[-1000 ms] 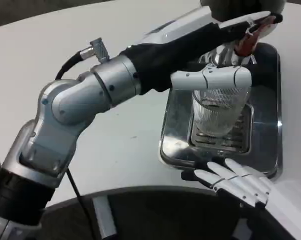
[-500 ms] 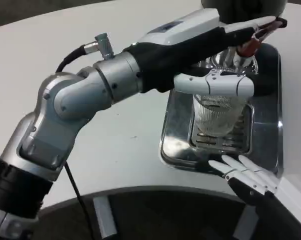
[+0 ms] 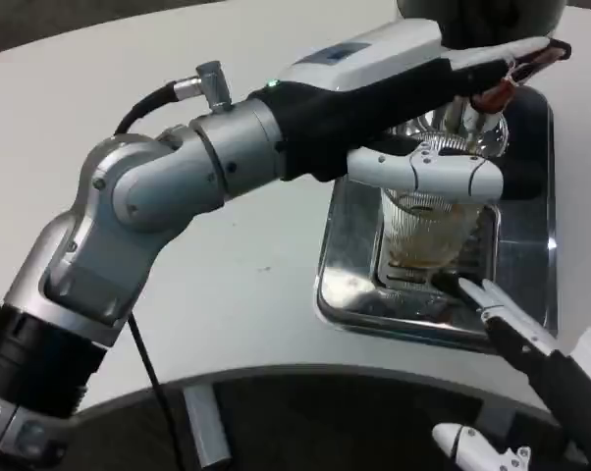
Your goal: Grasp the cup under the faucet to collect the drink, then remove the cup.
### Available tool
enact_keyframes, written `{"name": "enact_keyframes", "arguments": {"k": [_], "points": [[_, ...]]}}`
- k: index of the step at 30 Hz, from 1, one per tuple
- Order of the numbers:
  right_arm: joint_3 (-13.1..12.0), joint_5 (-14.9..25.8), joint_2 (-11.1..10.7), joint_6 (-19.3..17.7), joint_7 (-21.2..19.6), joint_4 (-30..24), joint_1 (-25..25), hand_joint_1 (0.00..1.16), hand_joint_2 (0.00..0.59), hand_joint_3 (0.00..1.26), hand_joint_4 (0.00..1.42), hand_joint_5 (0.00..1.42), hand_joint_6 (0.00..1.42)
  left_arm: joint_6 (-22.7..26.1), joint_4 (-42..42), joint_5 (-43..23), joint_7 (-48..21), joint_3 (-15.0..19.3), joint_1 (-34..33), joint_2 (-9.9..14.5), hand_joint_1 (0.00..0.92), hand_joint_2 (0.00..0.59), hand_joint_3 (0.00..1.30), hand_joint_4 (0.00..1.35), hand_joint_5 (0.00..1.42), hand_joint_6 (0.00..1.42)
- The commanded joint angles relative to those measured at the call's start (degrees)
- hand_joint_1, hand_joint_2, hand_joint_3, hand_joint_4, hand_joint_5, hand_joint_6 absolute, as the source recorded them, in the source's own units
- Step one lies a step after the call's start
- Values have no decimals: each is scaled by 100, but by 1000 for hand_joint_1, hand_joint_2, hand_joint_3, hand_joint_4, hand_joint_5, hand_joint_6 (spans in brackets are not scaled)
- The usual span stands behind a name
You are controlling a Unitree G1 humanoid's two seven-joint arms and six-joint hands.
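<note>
Cup (image 3: 425, 231): ribbed, clear, on the drip tray (image 3: 527, 285) under the faucet (image 3: 464, 123), amber drink pooling low.
Left hand (image 3: 443, 118): my fingers on the red lever (image 3: 502, 86); grip unclear.
Right hand (image 3: 507, 329): approaching, holding nothing.
Left to do: grasp, remove.

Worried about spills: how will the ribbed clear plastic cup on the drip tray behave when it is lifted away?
The ribbed clear plastic cup looks thin, so it probably flexes if squeezed. Amber drink is visible inside, so it may slosh. Its ribs likely help the right hand grip.
</note>
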Motion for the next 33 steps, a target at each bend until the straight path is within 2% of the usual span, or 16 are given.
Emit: {"name": "enact_keyframes", "arguments": {"k": [1,6,11,16,20,25,33], "points": [[85,-20,292,260,-302,-38,-48,500,361,35,0,28,121,-102,138,189,-279,-263,57,32,0,102,67,0,12,137],[301,-342,613,526,-704,107,-298,557,341,1,0,28,127,-168,187,181,-294,-279,42,59,0,102,67,0,12,137],[658,-712,870,831,-1003,392,-712,589,324,0,0,5,116,-194,224,166,-300,-288,32,69,0,102,67,0,12,137],[1044,-1120,1069,942,-1302,773,-1091,646,291,0,0,0,96,-214,260,155,-299,-288,9,61,0,104,67,0,12,137],[1257,-1384,1244,927,-1616,1053,-1321,660,290,0,0,0,73,-233,281,143,-300,-289,-9,53,0,106,67,0,11,137],[1424,-1632,1413,971,-1926,1372,-1617,684,272,0,0,0,21,-242,289,134,-303,-286,-20,61,0,106,67,0,11,137],[1531,-1793,1702,1120,-2363,1849,-2074,692,271,0,0,0,0,-261,305,104,-320,-267,-55,79,0,106,67,0,10,137]]}}
